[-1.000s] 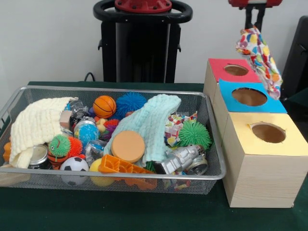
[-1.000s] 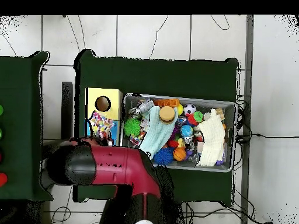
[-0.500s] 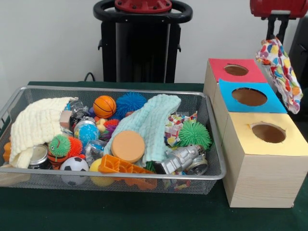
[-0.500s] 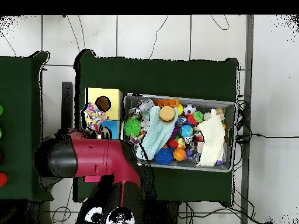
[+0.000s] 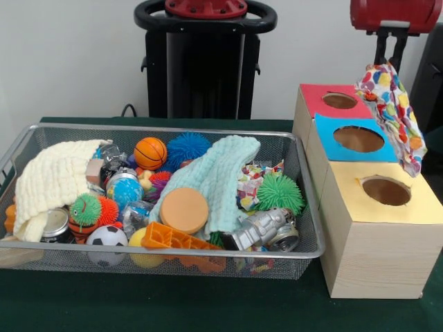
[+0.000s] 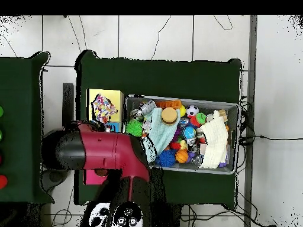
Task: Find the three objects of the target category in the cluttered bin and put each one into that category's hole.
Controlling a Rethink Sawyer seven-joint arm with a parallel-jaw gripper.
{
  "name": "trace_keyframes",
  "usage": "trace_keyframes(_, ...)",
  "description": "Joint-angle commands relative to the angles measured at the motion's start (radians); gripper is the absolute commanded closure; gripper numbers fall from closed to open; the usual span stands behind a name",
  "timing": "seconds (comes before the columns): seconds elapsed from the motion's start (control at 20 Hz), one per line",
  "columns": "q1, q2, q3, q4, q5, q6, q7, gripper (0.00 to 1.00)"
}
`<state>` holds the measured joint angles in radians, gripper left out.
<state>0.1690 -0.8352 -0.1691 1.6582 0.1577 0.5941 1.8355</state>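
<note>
Hanging from black gripper, pinched shut: multicoloured patterned cloth, above yellow-topped wooden box hole, 3 o'clock of wire mesh bin. Risk: limp fabric draping over rim, snagging, sliding outside.

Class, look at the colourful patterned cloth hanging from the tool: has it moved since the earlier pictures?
Yes. In the overhead view the patterned cloth has shifted from beside the blue-topped box onto the yellow-topped box, now covering its hole.
</note>
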Motion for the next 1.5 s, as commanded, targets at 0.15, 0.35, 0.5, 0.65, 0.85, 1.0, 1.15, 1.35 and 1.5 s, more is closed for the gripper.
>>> trace_keyframes(0.15, -0.036, 0.063, -0.014, -0.078, 0.009, 0.018, 0.208, 1.00)
trace_keyframes(0.35, -0.030, 0.086, -0.020, -0.055, 0.012, -0.041, 0.224, 1.00)
trace_keyframes(0.5, -0.017, 0.117, -0.039, -0.043, 0.001, -0.067, 0.238, 1.00)
trace_keyframes(0.65, -0.023, 0.152, -0.032, -0.036, -0.037, -0.115, 0.185, 1.00)
trace_keyframes(0.85, -0.011, 0.155, -0.051, -0.035, -0.040, -0.104, 0.180, 1.00)
trace_keyframes(1.0, -0.001, 0.178, -0.059, -0.036, -0.031, -0.128, 0.196, 1.00)
trace_keyframes(1.15, 0.012, 0.198, -0.066, -0.035, -0.023, -0.134, 0.205, 1.00)
trace_keyframes(1.35, 0.018, 0.199, -0.063, -0.032, -0.017, -0.081, 0.187, 1.00)
trace_keyframes(1.5, 0.015, 0.198, -0.046, -0.019, -0.008, -0.063, 0.175, 1.00)
